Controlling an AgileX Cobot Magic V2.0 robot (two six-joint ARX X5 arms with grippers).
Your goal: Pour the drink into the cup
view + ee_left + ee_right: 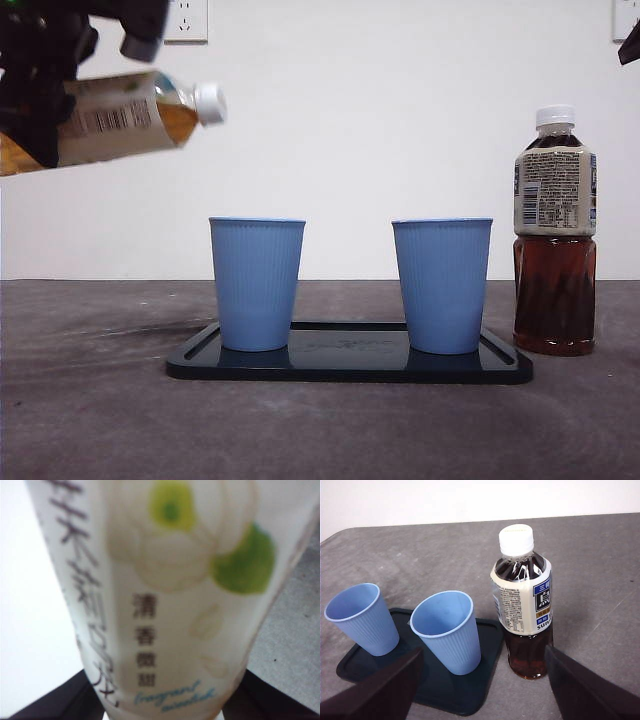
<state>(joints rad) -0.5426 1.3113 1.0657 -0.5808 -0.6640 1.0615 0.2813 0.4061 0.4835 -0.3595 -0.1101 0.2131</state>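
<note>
My left gripper (pixel 35 95) is shut on a pale tea bottle (pixel 120 120) with a white cap, held high at the left and tipped almost flat, neck toward the cups. In the left wrist view the bottle's label (pixel 170 595) fills the picture between the jaws of the left gripper (pixel 165 707). Two empty blue cups (pixel 257 285) (pixel 441 285) stand on a dark tray (pixel 350 368). The right gripper (pixel 482 695) hangs open above the table, apart from the cups (pixel 362 617) (pixel 447 630).
A capped bottle of dark tea (pixel 555 240) stands upright on the grey table just right of the tray, also seen in the right wrist view (pixel 522 605). The right arm shows only as a black tip (pixel 630 45) at the top right corner.
</note>
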